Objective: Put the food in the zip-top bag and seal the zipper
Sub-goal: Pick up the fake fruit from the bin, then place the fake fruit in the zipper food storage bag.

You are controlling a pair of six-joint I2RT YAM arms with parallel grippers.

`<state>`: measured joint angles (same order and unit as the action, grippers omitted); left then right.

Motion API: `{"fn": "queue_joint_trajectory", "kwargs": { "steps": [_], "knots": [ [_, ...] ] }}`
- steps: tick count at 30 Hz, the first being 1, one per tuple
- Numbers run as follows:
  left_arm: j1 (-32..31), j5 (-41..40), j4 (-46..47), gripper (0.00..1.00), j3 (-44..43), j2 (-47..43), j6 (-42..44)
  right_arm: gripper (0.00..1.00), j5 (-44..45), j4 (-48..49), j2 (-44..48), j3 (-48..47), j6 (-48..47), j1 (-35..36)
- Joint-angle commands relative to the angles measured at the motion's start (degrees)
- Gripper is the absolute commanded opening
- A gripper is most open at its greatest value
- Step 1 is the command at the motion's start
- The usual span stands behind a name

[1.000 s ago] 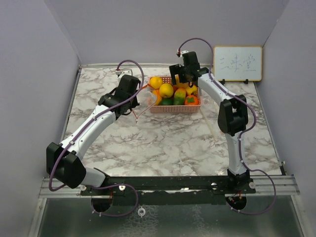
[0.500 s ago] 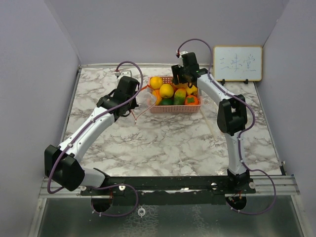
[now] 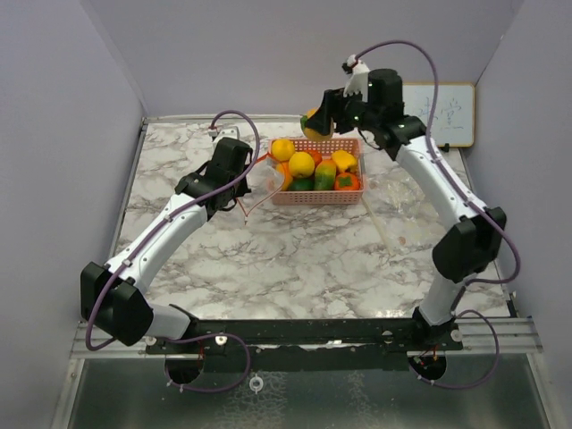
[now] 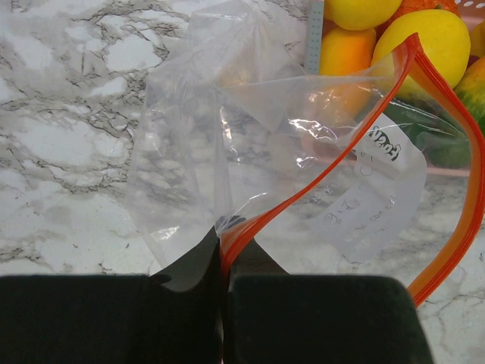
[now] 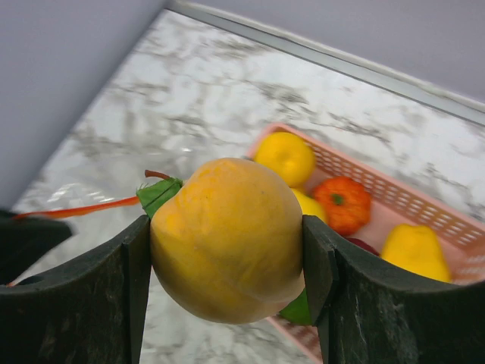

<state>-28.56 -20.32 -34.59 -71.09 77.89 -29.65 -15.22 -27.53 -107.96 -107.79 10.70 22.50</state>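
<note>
My right gripper (image 3: pixel 319 121) is shut on a yellow-orange fruit with a green leaf (image 5: pixel 227 239) and holds it in the air above the back left of the pink basket (image 3: pixel 317 197); the fruit also shows in the top view (image 3: pixel 313 124). More food (image 3: pixel 301 164) lies in the basket. My left gripper (image 3: pixel 253 172) is shut on the orange-red zipper strip (image 4: pixel 318 176) of the clear zip-top bag (image 4: pixel 227 114), holding its mouth open just left of the basket.
A small whiteboard (image 3: pixel 444 112) leans on the back wall at the right. Clear crinkly plastic (image 3: pixel 398 192) lies on the marble table right of the basket. Grey walls close in on both sides.
My right gripper has risen out of the basket with the yellow-orange fruit and the arm has swung up and to the right. The left arm holds still.
</note>
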Motion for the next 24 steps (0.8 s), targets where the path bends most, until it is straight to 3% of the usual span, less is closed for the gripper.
{"fn": "queue_joint_trajectory", "kwargs": {
  "steps": [1, 3, 6, 13, 16, 20, 24],
  "knots": [
    [0.26, 1.47, 2.13, 0.00, 0.16, -1.23, 0.18, 0.24, -25.52, 13.07, 8.62, 11.35, 13.11, 0.46],
    [0.26, 2.16, 2.45, 0.00, 0.05, -0.90, -0.25, 0.24, -31.28, 19.99, 10.30, 16.09, 19.45, 1.74],
    [0.26, 3.38, 3.05, 0.00, -0.49, -0.37, -0.96, 0.24, -32.04, 26.39, 10.72, 20.42, 25.73, 5.07],
    [0.24, 6.19, 3.82, 0.00, -2.81, 0.80, -3.28, 0.24, -23.90, 36.52, 9.29, 27.06, 36.42, 10.53],
    [0.26, 7.04, 4.00, 0.00, -2.83, 0.83, -4.20, 0.28, -17.67, 30.93, 7.50, 23.85, 33.85, 11.95],
    [0.39, 7.52, 4.04, 0.00, -2.73, 0.57, -4.77, 0.42, -4.90, 19.38, 5.78, 19.18, 30.24, 13.56],
    [0.90, 8.96, 3.94, 0.00, -2.66, -0.11, -6.05, 0.47, 4.63, 11.57, 4.04, 16.07, 28.58, 13.80]
  ]
}}
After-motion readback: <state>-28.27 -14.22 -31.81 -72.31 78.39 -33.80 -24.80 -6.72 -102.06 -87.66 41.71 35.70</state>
